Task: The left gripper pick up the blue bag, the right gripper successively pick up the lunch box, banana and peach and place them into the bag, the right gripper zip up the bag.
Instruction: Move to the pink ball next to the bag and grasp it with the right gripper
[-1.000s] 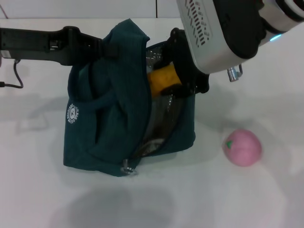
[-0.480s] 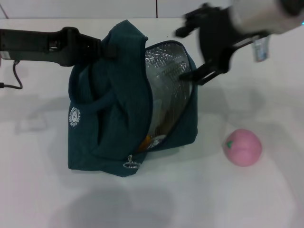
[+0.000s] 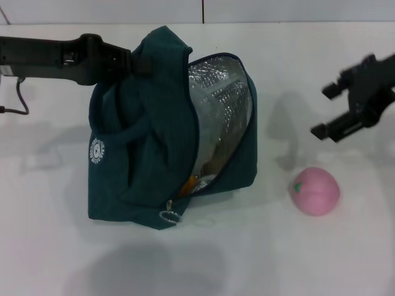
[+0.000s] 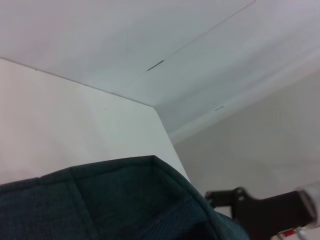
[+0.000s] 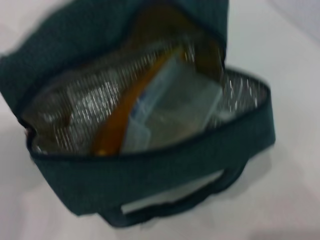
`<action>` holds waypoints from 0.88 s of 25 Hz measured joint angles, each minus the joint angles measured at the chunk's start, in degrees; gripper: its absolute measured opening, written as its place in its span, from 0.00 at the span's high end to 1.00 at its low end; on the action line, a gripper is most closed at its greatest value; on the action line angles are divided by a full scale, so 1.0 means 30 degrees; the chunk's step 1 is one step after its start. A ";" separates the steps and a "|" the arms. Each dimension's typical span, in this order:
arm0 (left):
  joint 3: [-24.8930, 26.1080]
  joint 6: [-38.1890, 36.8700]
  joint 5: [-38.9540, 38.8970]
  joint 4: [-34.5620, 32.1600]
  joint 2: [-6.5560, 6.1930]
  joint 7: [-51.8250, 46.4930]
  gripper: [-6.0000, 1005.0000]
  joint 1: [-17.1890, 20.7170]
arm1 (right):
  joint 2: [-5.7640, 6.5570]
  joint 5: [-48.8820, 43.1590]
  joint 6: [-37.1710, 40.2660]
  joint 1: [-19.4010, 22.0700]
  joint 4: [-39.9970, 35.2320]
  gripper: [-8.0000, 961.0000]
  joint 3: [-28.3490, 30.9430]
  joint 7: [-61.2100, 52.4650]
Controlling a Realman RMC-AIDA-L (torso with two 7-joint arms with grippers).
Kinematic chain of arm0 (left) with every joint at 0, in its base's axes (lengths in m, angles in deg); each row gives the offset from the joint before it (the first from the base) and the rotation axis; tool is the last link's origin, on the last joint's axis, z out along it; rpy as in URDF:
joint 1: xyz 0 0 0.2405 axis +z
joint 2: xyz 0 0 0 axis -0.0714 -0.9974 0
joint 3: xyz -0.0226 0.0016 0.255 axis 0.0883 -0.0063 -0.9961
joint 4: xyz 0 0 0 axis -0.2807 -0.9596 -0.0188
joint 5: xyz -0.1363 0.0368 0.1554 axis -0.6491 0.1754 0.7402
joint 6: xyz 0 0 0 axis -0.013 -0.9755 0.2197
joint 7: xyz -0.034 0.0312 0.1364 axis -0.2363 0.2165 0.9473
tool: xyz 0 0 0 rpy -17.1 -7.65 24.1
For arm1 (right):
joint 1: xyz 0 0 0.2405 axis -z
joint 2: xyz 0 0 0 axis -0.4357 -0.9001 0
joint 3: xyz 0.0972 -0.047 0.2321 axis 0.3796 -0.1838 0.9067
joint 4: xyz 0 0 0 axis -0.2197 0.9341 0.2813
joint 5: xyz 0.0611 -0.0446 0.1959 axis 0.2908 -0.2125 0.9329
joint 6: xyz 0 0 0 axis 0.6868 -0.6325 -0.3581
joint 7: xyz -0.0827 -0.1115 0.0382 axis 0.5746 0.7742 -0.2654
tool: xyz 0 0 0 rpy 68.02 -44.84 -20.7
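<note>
The blue bag (image 3: 154, 142) stands open on the white table, its foil lining showing. My left gripper (image 3: 134, 61) is shut on the bag's top edge and holds it up; the fabric hides the fingertips. Deep inside, the banana (image 5: 125, 110) leans beside the clear lunch box (image 5: 175, 107); the head view shows only a sliver of the banana (image 3: 190, 182). The pink peach (image 3: 316, 190) sits on the table to the right of the bag. My right gripper (image 3: 330, 111) hovers open and empty, above and a little right of the peach, well clear of the bag.
The bag's metal zip pull (image 3: 168, 216) hangs at its near lower corner. A loop handle (image 5: 175, 205) lies outside the bag's mouth. A black cable (image 3: 18, 102) runs at the far left. Bare white table (image 3: 259, 259) surrounds the bag and the peach.
My right gripper let go of the banana over the bag's mouth, then swung out to the right. The banana dropped down inside the bag. The left gripper and the peach stayed put.
</note>
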 joint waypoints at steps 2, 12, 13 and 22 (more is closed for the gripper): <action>-0.0001 -0.0004 0.0016 0.0001 0.0025 -0.0007 0.96 -0.0034 | -0.0018 -0.0355 -0.0045 -0.0205 0.1041 0.15 -0.0172 -0.0110; -0.0001 0.0071 0.0028 0.0002 0.0036 -0.0095 0.96 -0.0112 | -0.0079 -0.0816 -0.1877 -0.0947 0.5653 0.15 -0.2697 -0.0109; 0.0000 0.0075 0.0025 0.0002 0.0036 -0.0098 0.96 -0.0113 | -0.0077 -0.0835 -0.1917 -0.0992 0.5829 0.15 -0.2772 -0.0109; -0.0081 0.0139 0.0025 0.0002 0.0036 -0.0108 0.96 -0.0119 | -0.0068 -0.0903 -0.2756 -0.1159 0.7324 0.15 -0.3658 -0.0039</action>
